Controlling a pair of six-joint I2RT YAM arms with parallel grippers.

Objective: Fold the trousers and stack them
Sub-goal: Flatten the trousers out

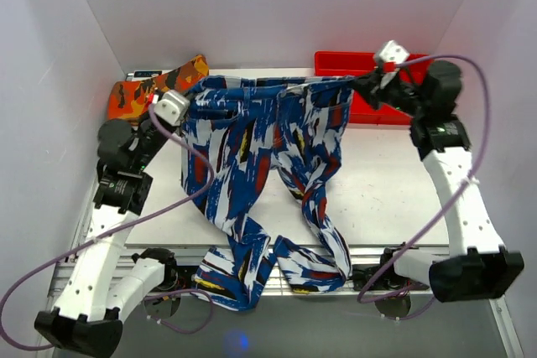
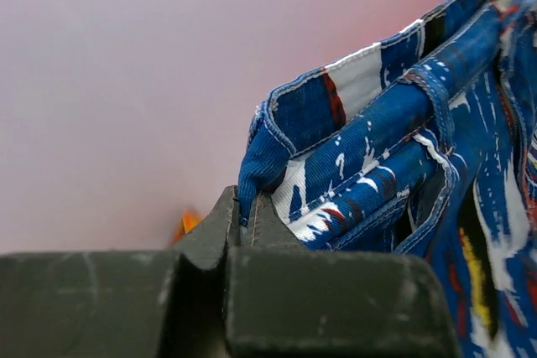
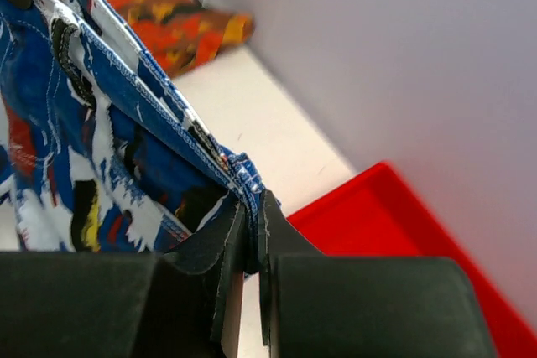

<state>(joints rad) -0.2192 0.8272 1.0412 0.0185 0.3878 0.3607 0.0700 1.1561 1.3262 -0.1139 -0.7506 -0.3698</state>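
Leg ends of the trousers (image 1: 252, 157) hang off the near table (image 1: 394, 190) edge. My left gripper (image 2: 246, 215) pinches one waist corner tight, my right gripper (image 3: 254, 211) the other. Each bite is tiny, so a hard tug could slip one free.

**Stretched trousers are blocking the middle; open room is lying to the right**

The trousers (image 1: 260, 182) are hanging like a curtain between the left gripper (image 1: 191, 100) and the right gripper (image 1: 357, 83), both clamped on the waistband. The legs are trailing over the near edge. A red bin (image 1: 336, 63) is crowding the right gripper from behind, and an orange patterned cloth (image 1: 134, 96) is crowding the left. Bare table (image 1: 394, 182) is showing right of the legs. The side walls (image 1: 42, 81) are hemming in both arms.
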